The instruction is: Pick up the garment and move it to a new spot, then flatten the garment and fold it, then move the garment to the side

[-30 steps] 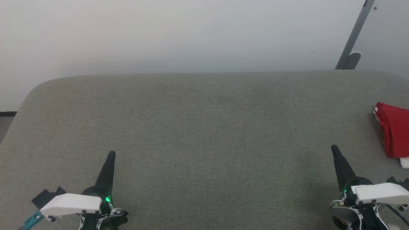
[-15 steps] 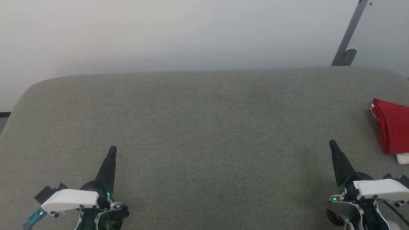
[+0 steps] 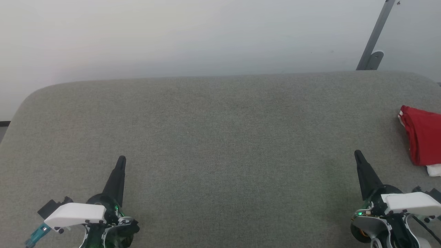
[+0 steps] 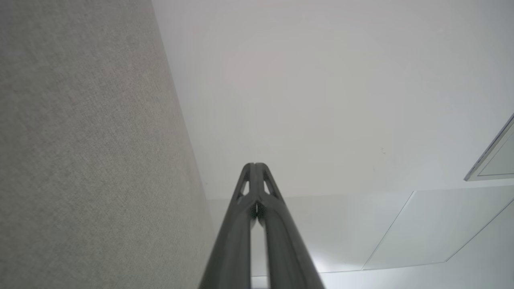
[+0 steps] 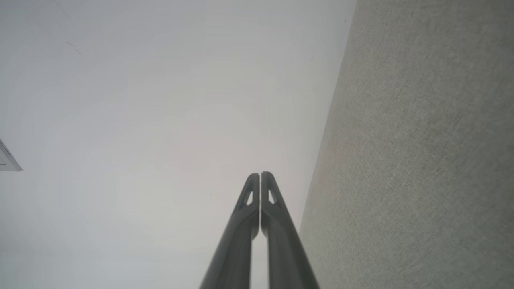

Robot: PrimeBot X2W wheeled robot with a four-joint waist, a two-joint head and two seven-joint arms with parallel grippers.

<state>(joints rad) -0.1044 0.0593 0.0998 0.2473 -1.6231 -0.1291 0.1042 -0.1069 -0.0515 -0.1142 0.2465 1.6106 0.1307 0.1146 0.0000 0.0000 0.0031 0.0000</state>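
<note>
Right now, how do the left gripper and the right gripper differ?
The left gripper leans its tip rightward; the right gripper leans leftward. The right gripper is near the garment; the left gripper is far from it. Both are shut and empty.

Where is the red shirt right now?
In the head view the garment lies at the far right edge of the grey table, ahead and to the right of the right gripper, not touching it.
</note>
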